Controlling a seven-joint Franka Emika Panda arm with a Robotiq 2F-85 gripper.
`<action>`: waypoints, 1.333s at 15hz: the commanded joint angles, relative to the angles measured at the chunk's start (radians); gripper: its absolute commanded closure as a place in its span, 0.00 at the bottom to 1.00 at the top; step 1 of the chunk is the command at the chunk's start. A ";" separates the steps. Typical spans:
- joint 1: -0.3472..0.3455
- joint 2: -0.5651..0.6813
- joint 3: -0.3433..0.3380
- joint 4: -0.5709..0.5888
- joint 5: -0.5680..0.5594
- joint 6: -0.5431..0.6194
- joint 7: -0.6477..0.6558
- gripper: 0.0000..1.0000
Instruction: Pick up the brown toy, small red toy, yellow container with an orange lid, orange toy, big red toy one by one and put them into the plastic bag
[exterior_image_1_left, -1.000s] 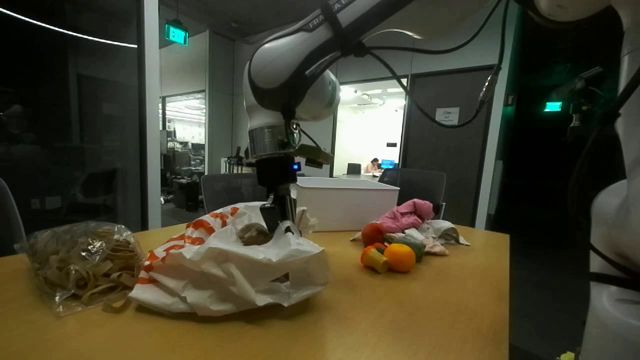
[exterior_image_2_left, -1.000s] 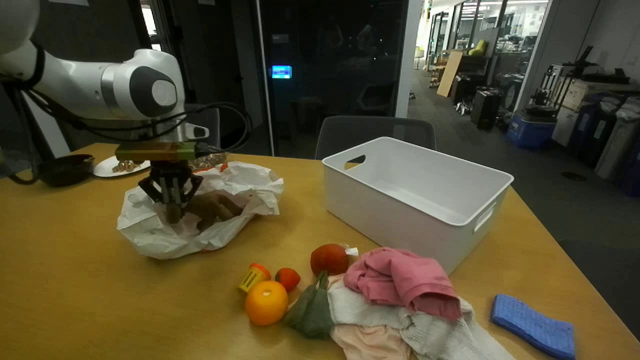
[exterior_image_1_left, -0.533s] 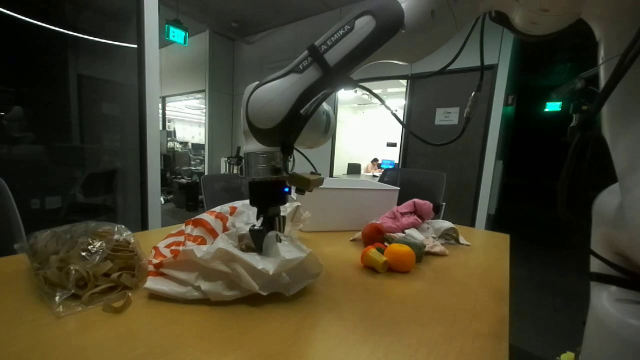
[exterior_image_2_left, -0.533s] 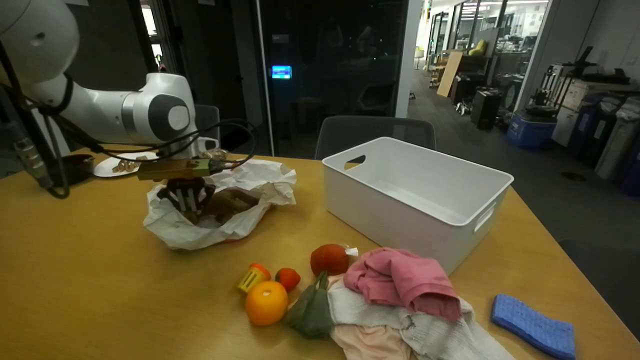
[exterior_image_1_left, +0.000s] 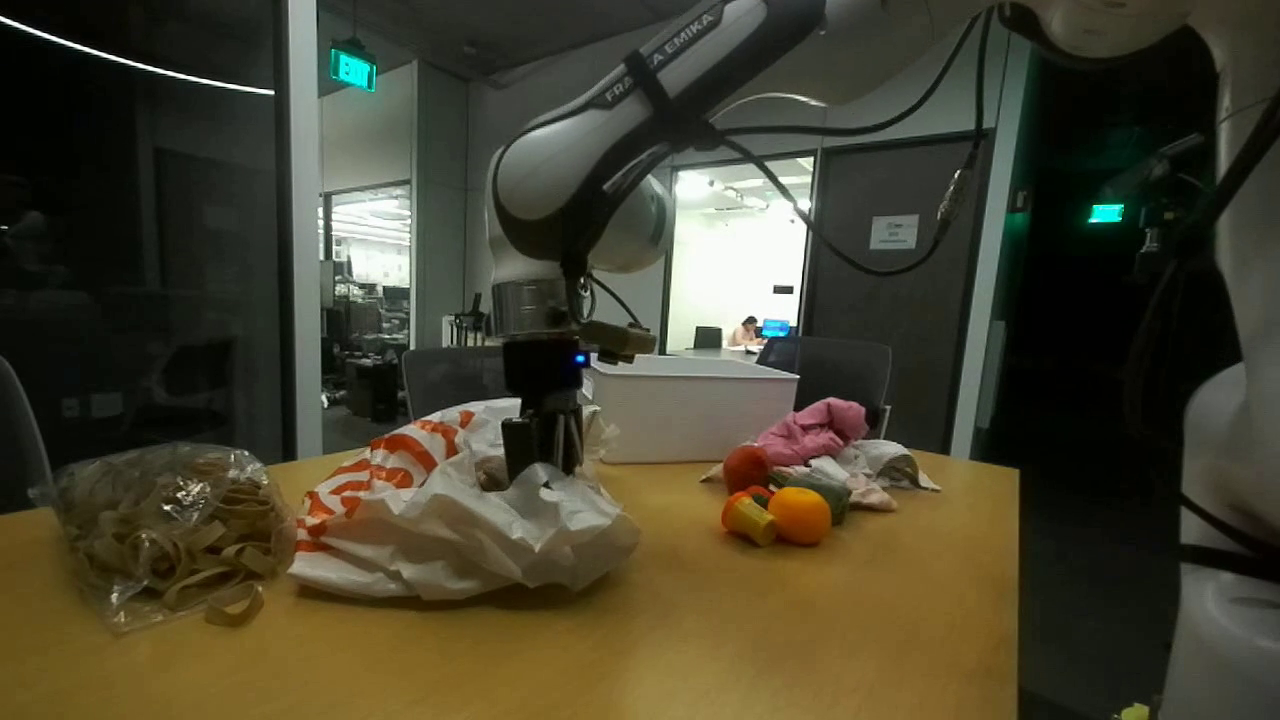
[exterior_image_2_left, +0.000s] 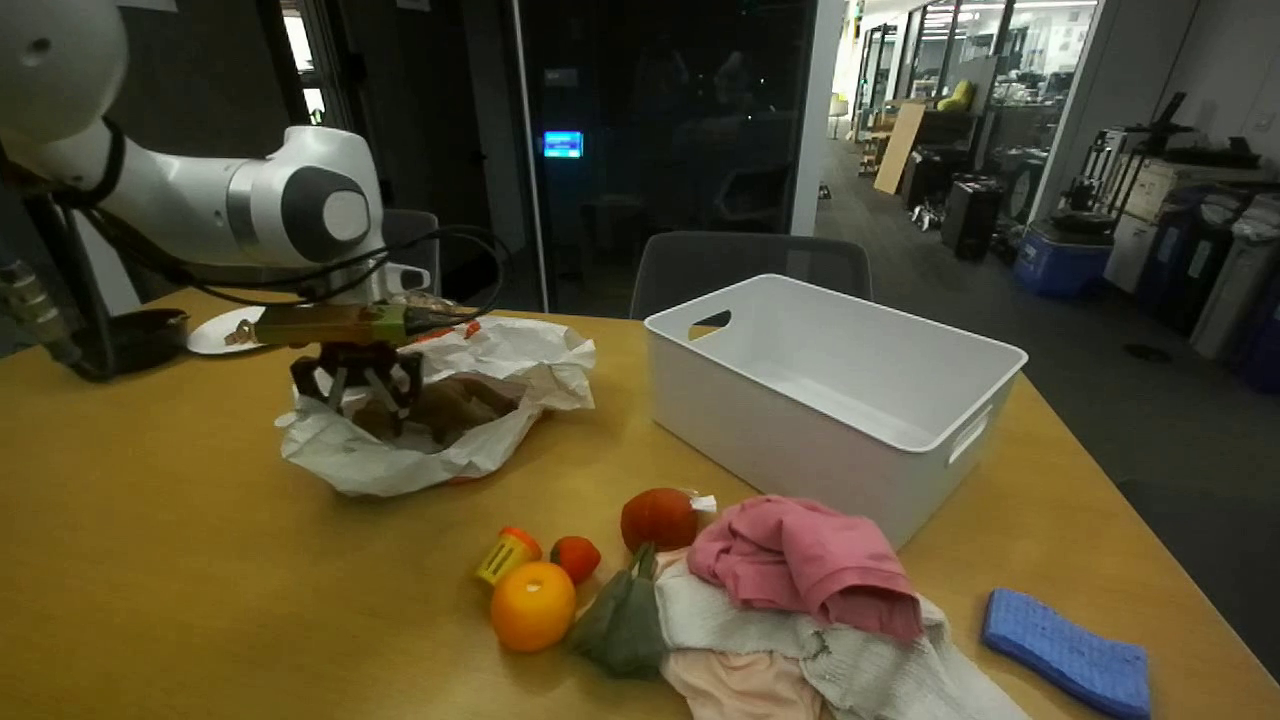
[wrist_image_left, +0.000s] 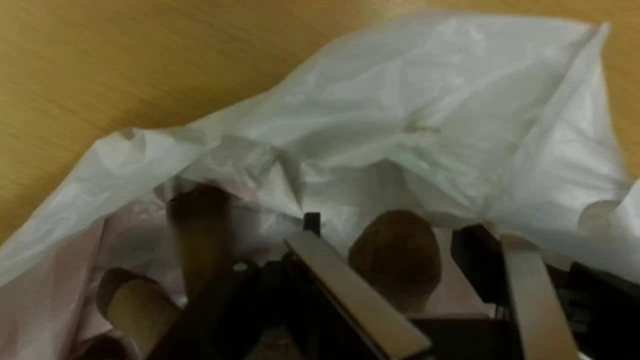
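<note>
- Jaws standing apart, down in the mouth of the plastic bag (exterior_image_1_left: 450, 560); a rounded brown end shows between the fingers (wrist_image_left: 356, 294), and whether the gripper (wrist_image_left: 392, 230) touches it I cannot tell.
- Brown toy (exterior_image_2_left: 462, 405): inside the plastic bag, just beside the gripper.
- The plastic bag, white with orange print, lies crumpled on the bench (exterior_image_2_left: 150, 520), toward the far edge in an exterior view.
- Well apart from it: yellow container with an orange lid (exterior_image_2_left: 509, 556), on its side, with small red toy (exterior_image_2_left: 576, 558) and orange toy (exterior_image_2_left: 533, 606) just beside.
- Big red toy (exterior_image_2_left: 656, 520) near those three, just beside the pink cloth (exterior_image_2_left: 810, 565).
- White bin (exterior_image_2_left: 770, 430) at the far right corner; blue cloth (exterior_image_2_left: 1068, 652) near the right edge.
- Plate (exterior_image_2_left: 210, 336) and dark pan (exterior_image_2_left: 150, 340) near the far left corner.
- Clear bag of tan strips (exterior_image_1_left: 165, 530) just beside the plastic bag, close to a bench edge.
</note>
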 joint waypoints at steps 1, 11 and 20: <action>-0.013 -0.062 0.003 0.023 0.075 -0.232 0.010 0.00; -0.081 -0.278 -0.075 -0.079 0.041 -0.185 0.144 0.00; -0.195 -0.337 -0.147 -0.270 -0.060 0.153 0.402 0.00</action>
